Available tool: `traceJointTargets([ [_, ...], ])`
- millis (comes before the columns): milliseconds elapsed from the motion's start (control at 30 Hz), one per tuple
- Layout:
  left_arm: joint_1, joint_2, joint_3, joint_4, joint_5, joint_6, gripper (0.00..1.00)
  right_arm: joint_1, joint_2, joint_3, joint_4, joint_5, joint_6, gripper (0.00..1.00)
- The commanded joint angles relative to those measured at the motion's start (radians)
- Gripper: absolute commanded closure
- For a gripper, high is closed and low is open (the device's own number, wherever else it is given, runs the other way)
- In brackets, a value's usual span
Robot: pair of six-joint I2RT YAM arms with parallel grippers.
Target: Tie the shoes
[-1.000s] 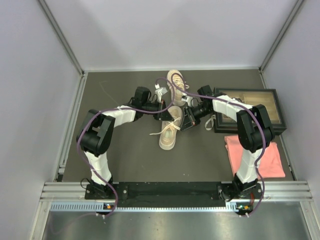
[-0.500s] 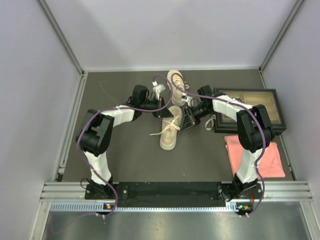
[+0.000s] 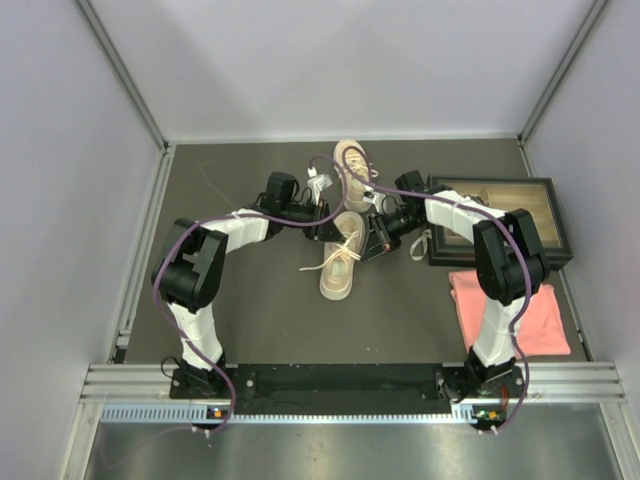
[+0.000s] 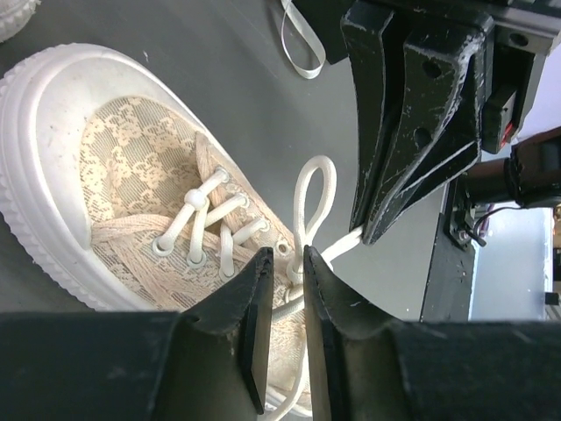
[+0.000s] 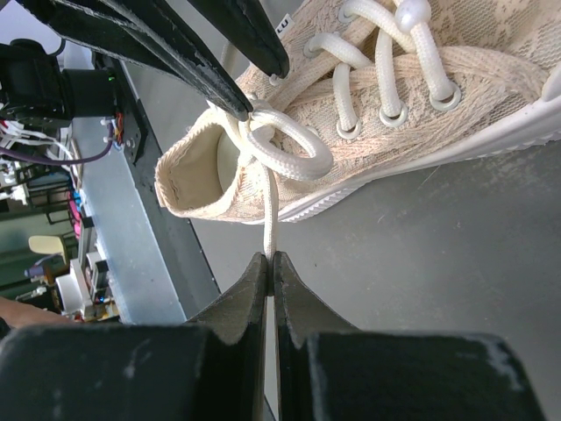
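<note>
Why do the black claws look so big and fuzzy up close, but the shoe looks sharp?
Left wrist view: the left gripper sits at the lens, so it looms soft while the beige patterned sneaker is crisp. Right wrist view: likewise the right gripper, shut on the white lace. Top external view: evenly lit.

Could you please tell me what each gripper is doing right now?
Left gripper: slightly open around the white lace, just below its loop.
Right gripper: closed on a strand of the same lace.
</note>
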Motion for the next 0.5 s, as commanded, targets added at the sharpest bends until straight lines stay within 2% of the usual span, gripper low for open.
traceJointTargets([
  [0, 0.002, -0.016, 0.039, 0.009, 0.031, 0.029, 0.75, -0.006, 0.005, 0.036, 0.006, -0.027, -0.022, 1.0],
  [467, -0.015, 0.027, 0.071, 0.027, 0.047, 0.006, 0.76, -0.006, 0.011, 0.041, 0.003, -0.024, -0.024, 1.0],
])
